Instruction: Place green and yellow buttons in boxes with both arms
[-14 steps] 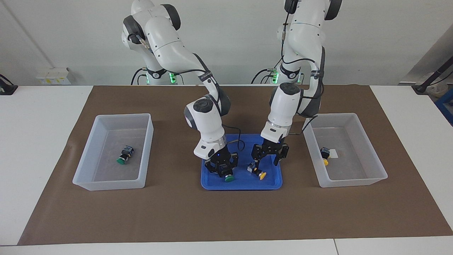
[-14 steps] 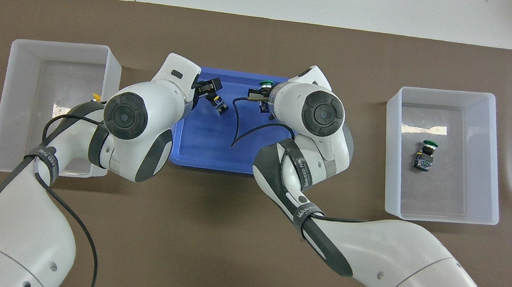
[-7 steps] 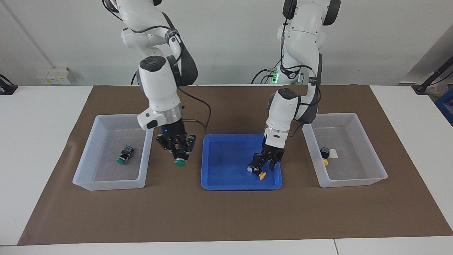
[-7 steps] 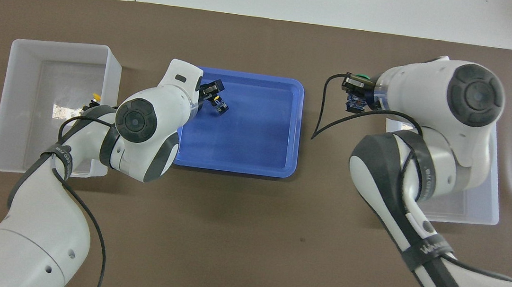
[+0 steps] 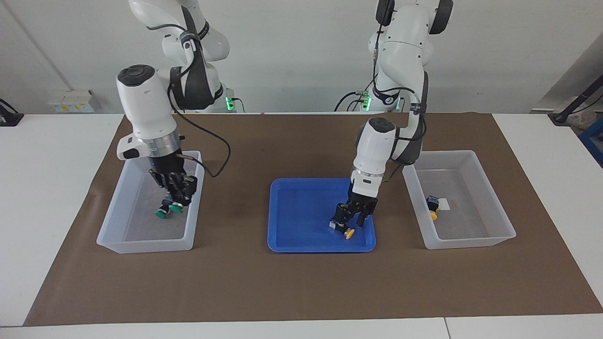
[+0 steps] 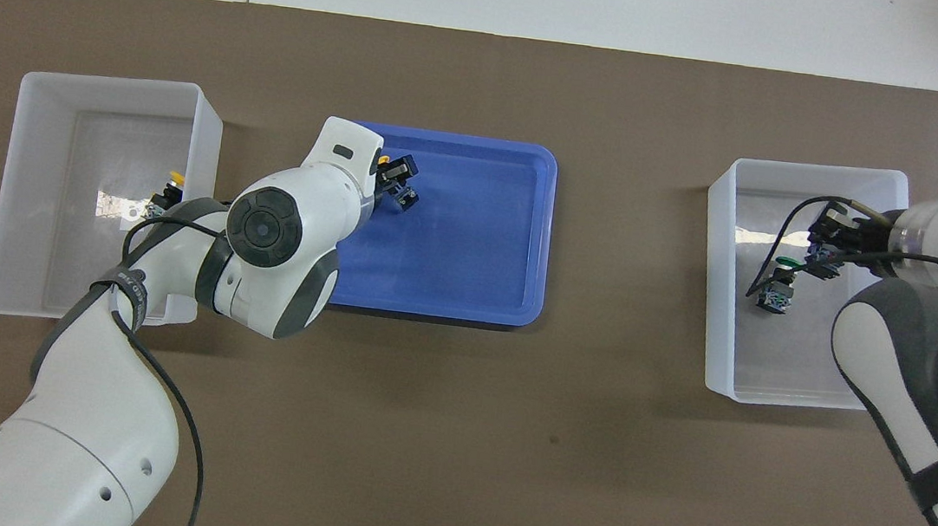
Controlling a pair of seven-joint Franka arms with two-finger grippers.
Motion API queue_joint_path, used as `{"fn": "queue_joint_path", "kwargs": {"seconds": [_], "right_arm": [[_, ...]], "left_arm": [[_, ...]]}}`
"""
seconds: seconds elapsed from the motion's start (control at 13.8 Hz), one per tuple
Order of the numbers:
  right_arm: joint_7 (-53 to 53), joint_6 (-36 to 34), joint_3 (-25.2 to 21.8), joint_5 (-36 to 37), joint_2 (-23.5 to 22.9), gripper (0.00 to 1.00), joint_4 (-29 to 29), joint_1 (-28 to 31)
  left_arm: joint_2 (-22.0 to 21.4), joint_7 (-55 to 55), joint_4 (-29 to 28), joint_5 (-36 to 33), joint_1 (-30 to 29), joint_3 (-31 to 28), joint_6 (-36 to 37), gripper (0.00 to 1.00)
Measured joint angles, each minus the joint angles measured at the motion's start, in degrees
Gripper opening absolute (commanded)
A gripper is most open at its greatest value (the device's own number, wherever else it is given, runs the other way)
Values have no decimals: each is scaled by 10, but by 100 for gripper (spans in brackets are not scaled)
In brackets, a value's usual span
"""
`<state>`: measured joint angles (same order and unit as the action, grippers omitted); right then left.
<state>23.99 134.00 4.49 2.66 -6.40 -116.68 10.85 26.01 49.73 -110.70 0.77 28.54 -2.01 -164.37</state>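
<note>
I am holding the right gripper (image 5: 176, 194) inside the box (image 5: 118, 197) at the right arm's end, clamped on a green button (image 5: 176, 207) beside another green button (image 5: 162, 213). My left gripper (image 5: 351, 219) is closing on a yellow button (image 5: 347, 232) in the blue tray (image 5: 301, 245). The other box (image 5: 490, 207) is holding a yellow button (image 5: 432, 211).

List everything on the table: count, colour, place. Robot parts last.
Green buttons: 2, green caps on black bodies; one lies in the box at the right arm's end, the other is held over that box.
Yellow buttons: 2, yellow caps; one lies in the box at the left arm's end, one in the tray, at the left gripper.
Boxes: 2, translucent whitish; one at the right arm's end, one at the left arm's end.
Tray: 1, blue, between the boxes.
Mat: 1, brown, under everything.
Right gripper: black, over its box, holding a green button.
Left gripper: black, down in the tray at the yellow button.
</note>
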Motion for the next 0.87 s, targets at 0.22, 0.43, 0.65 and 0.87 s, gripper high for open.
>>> {"fn": "queue_joint_path", "kwargs": {"seconds": [0.22, 0.43, 0.65, 0.87], "right_arm": [[-21, 59, 0, 0, -6, 0, -56, 24], [-69, 139, 0, 0, -42, 0, -75, 28], [-83, 171, 0, 0, -74, 0, -75, 31], [-85, 170, 3, 0, -80, 0, -76, 30]], "left_arm": [[2, 12, 0, 0, 1, 0, -4, 36], [2, 15, 0, 0, 2, 0, -5, 9], [2, 15, 1, 0, 2, -1, -5, 0], [2, 15, 6, 0, 2, -2, -6, 0]]}}
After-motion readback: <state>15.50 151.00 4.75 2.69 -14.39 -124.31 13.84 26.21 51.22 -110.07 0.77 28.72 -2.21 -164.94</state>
